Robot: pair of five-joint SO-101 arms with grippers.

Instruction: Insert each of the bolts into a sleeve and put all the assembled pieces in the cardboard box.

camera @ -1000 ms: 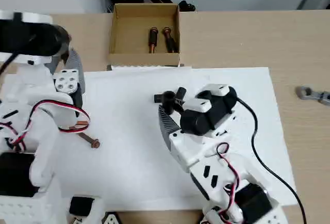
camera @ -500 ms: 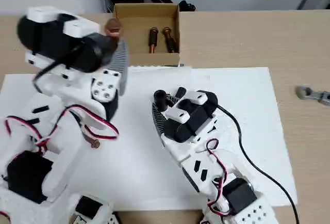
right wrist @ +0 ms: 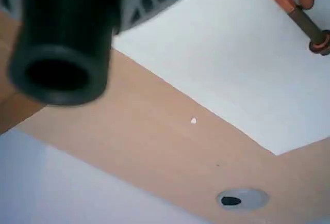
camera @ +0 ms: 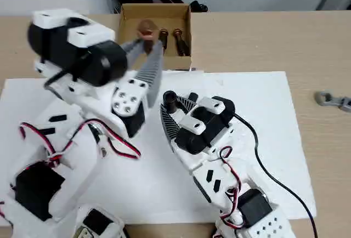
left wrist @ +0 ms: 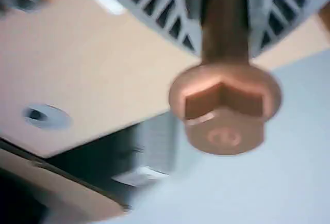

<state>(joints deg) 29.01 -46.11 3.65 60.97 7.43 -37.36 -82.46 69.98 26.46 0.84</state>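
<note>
**Both hands loaded, bolt and sleeve apart**
High view: the left hand clamps a copper bolt above the front wall of the cardboard box. The box sits at 12 o'clock on the table and has two assembled pieces inside. The right hand grips a black sleeve at 5 o'clock from that bolt, not touching it. Left wrist view: the copper bolt's hex head faces the camera. Right wrist view: the black sleeve's open bore faces the camera, and a loose bolt lies on the white sheet.
</note>
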